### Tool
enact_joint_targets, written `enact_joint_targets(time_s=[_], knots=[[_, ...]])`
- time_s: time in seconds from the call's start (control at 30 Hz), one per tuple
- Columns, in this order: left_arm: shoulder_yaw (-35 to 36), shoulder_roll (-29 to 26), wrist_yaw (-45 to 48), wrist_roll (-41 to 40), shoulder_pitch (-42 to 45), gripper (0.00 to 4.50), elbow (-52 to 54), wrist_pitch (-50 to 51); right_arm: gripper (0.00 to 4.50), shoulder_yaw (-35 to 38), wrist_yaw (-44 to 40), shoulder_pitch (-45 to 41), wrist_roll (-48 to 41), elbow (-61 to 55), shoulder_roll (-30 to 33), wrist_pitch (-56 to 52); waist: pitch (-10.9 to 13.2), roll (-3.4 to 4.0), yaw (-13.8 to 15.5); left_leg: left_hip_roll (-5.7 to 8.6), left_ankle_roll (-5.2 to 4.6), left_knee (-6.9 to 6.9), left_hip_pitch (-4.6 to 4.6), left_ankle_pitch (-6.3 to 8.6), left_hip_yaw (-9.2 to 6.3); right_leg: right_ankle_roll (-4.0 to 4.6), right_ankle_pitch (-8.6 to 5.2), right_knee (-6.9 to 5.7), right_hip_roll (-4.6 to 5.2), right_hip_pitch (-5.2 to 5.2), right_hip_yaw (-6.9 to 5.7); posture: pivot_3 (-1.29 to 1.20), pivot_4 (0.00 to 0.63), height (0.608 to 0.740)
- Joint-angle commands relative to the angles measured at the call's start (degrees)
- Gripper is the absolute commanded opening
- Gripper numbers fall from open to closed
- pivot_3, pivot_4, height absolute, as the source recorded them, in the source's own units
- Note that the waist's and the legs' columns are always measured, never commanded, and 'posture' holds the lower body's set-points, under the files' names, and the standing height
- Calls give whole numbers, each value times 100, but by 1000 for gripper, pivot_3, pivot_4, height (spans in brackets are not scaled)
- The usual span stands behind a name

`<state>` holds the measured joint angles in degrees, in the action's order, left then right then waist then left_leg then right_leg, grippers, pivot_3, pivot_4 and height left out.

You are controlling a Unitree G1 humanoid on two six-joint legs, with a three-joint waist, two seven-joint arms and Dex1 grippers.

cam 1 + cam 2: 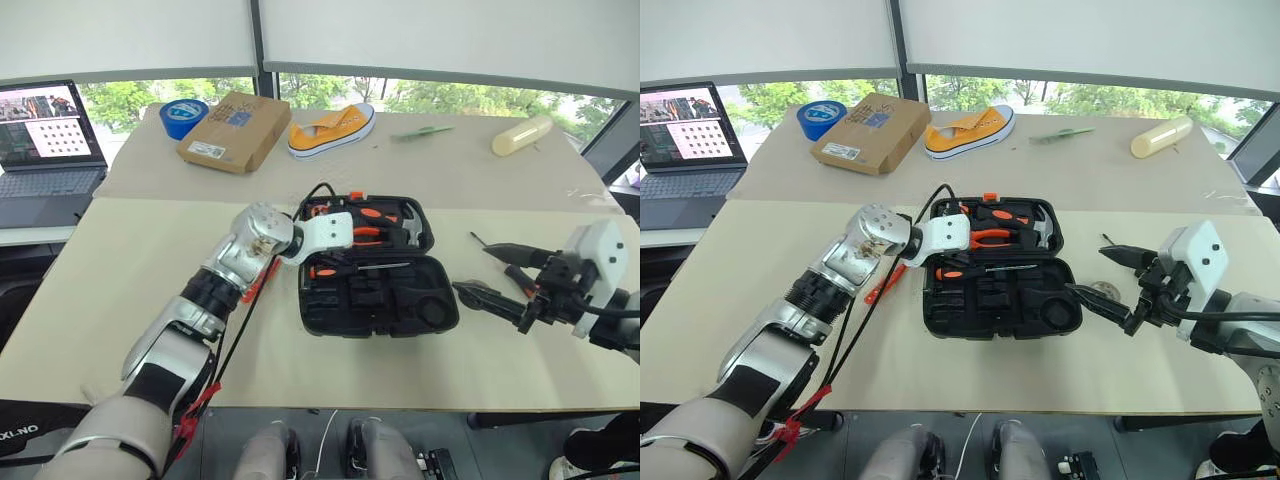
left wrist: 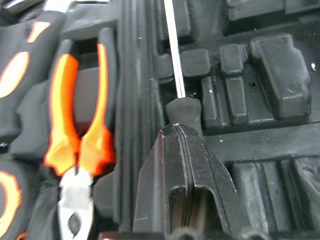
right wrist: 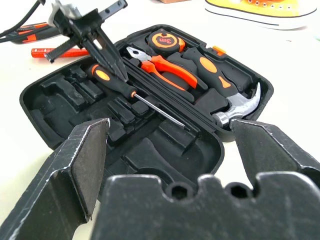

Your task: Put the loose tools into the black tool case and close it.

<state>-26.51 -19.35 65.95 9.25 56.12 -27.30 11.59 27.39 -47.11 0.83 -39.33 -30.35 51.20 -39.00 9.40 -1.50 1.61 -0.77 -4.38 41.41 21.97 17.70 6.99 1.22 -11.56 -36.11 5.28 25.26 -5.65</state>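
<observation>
The black tool case [image 1: 330, 325] lies open in the middle of the table. One orange-and-black screwdriver [image 3: 112, 82] rests inside it, along the hinge. My left gripper [image 2: 177, 130] is shut with nothing between its fingers, and its tip touches that screwdriver's black collar. My right gripper [image 1: 470, 268] hangs open just right of the case, facing it. A second screwdriver [image 1: 518, 279] lies on the table under the right gripper, and a small dark tape roll [image 1: 1102, 290] sits beside it. A slim orange tool [image 1: 883, 283] lies left of the case, partly hidden by my left arm.
Pliers [image 2: 80, 130], a hammer [image 3: 240, 107] and a tape measure [image 3: 165, 40] sit in the case's far half. At the back stand a cardboard box [image 1: 235, 130], a blue tape roll [image 1: 183, 117], a yellow shoe [image 1: 332, 130], a cream cylinder [image 1: 522, 135] and a laptop [image 1: 45, 140].
</observation>
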Motion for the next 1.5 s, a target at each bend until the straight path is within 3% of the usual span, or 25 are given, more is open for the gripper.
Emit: enact_joint_targets(time_s=[0.03, 0.27, 0.43, 0.53, 0.67, 0.73, 0.83, 0.87, 0.9, 1.2, 1.5], knots=[[-290, 118, -55, 304, 60, 36, -285, -392, 4500, 94, 77, 12, 58, -34, -37, 144, -1, 1, 22, 1, -1, 2, -2, 1, -1, -1, 0, 0, 1, -3, 0, 0, 150, 731], [-383, 203, -314, 633, 153, 36, -960, -1055, 4500, 108, 139, 84, 177, -1, -114, 162, -5, 7, 61, 0, -25, 28, -1, 15, -4, -11, 6, 0, 7, -15, 1, 0, 150, 731], [418, 131, -96, -132, 212, 36, -675, -518, 4500, 461, 344, 430, 432, 111, -213, 195, -5, 7, 53, 0, -29, 34, 5, 17, -3, -15, 8, 0, 9, -12, 1, 0, 150, 731], [1323, -191, 561, -1350, 35, 771, 236, 543, 4500, 1059, 263, 895, 435, 270, -297, 155, -4, 10, 35, 0, -27, 34, 21, 16, -3, -15, 8, -4, 7, 7, 1, 0, 150, 731], [2166, -1023, 1375, -2839, -518, 2206, 1839, 2174, 4500, 1659, 13, 1403, 503, 729, -237, 174, -6, 17, -51, -2, -22, 34, 28, 13, -3, -18, 6, -6, 4, 17, -1, 0, 150, 731], [2401, -1436, 1548, -3406, -879, 2653, 2628, 2814, 4500, 1684, -148, 1469, 637, 1121, -84, 296, -8, 22, -104, -2, -21, 34, 18, 13, -4, -21, 4, -3, 4, 5, 0, 0, 150, 731], [2530, -1824, 1582, -3936, -1268, 3653, 3443, 3338, 4500, 1476, -376, 1281, 856, 1789, 175, 575, -7, 26, -100, 2, -22, 34, -12, 15, -3, -53, -15, -2, 9, -23, 6, 0, 150, 731], [2573, -1916, 1562, -4111, -1374, 4198, 3680, 3509, 4500, 1318, -453, 1118, 943, 2081, 280, 689, -7, 27, -93, 3, -22, 35, -15, 15, -3, -67, -23, 0, 9, -27, 11, 0, 150, 731], [2612, -1984, 1519, -4276, -1450, 4369, 3885, 3667, 4500, 1165, -520, 944, 1023, 2359, 373, 788, -6, 27, -90, 4, -22, 35, -19, 15, -2, -68, -24, 0, 10, -30, 13, 0, 150, 731], [2730, -2293, 917, -5007, -1862, 4455, 4926, 4223, 4500, -749, -887, -1301, 2202, 5378, 596, 2056, 1, 50, -97, 3, -5, 32, -42, 4, 0, -37, -9, -9, 4, -39, 31, 0, 150, 731], [2694, -2429, 501, -5207, -1937, 4455, 5092, 4159, 4500, -1566, -932, -2647, 2786, 7244, 242, 2712, 2, 56, -106, 2, 3, 28, -40, 0, -1, -21, -1, -8, 4, -37, 28, 0, 150, 731]])
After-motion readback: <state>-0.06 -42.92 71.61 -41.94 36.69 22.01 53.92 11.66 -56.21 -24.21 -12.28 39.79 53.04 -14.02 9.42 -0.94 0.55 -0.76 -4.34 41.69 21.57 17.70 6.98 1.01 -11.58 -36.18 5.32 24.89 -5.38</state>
